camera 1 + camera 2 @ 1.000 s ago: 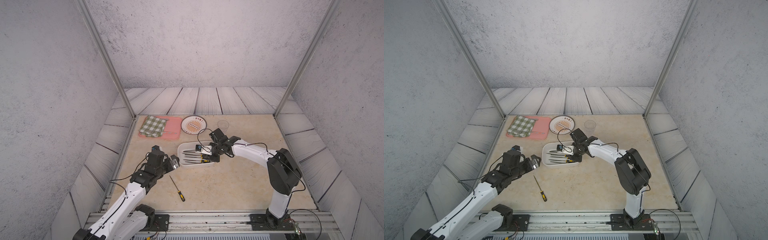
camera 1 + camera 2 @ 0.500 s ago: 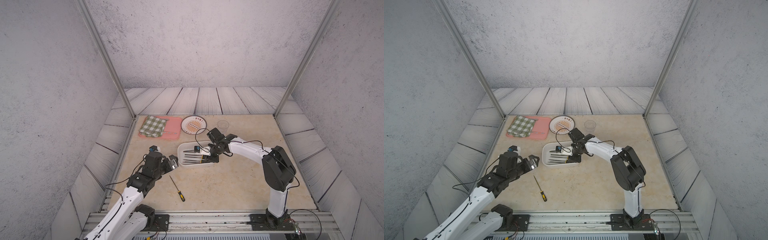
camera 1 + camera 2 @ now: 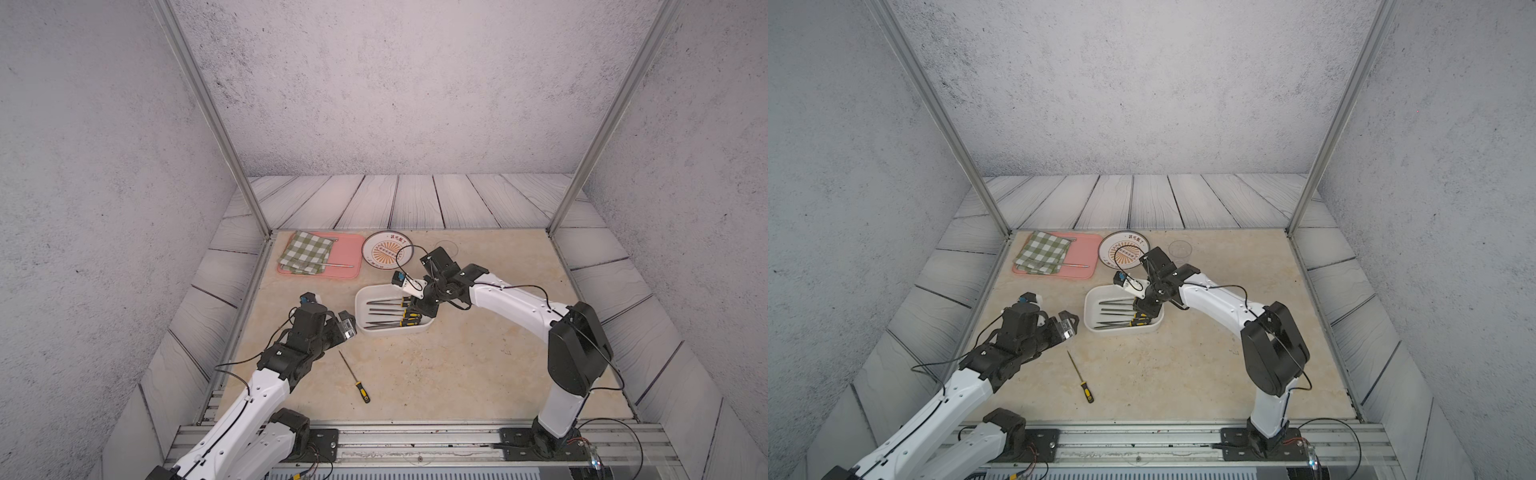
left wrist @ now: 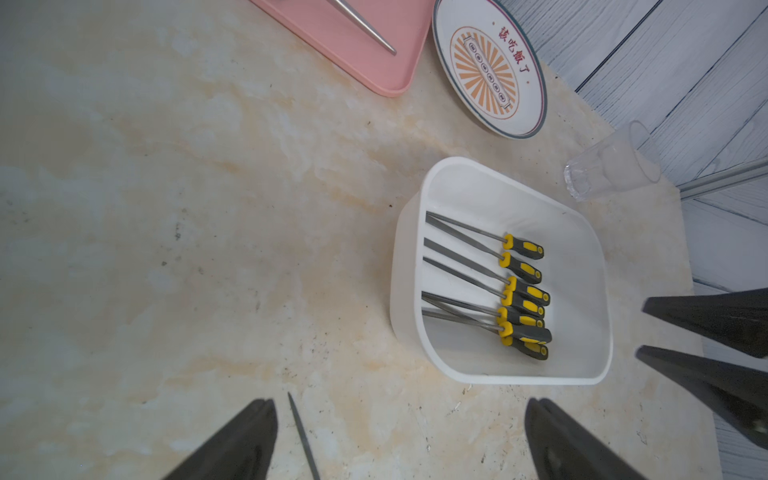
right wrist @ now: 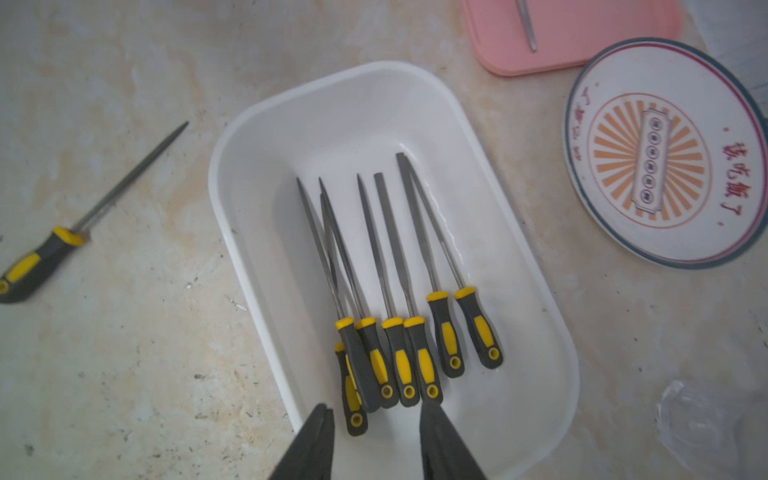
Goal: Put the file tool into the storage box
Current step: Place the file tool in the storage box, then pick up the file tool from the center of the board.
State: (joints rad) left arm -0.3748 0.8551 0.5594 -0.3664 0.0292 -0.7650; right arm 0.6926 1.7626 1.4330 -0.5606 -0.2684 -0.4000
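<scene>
A pink tray [image 3: 347, 249] carrying a folded green-checked cloth [image 3: 307, 251] and a thin metal rod [image 3: 337, 265] sat on the marble-look tabletop [image 3: 457, 374] beyond the far-left corner of the storage box [image 3: 360, 300], well apart from it. Closer to the robot's base, the left gripper [image 3: 348, 323] hung just off the box's left end, its jaws spread wide and holding nothing. Its wrist camera looked out between the two dark fingers [image 4: 245, 440] toward the box. One loose file [image 3: 354, 377] lay flat on the tabletop outside the box, off its near-left corner and apart from its wall, with its yellow-and-grey handle toward the robot and its slim point toward the box. The shallow white box itself stood mid-scene with a batch of matching files [image 5: 386, 249] lying side by side on its floor. Their blades pointed toward its left end and their handles bunched toward its right end, with a couple of blades crossing at the near side. The right gripper [image 5: 376, 411] hovered over that right end, just above the handle ends, its jaws parted and clamped on no file. A round white plate [image 3: 386, 251] with an orange sunburst rested just behind the box's far wall, not touching it, and a clear plastic cup [image 3: 1180, 250] stood beyond the box's far-right corner.
</scene>
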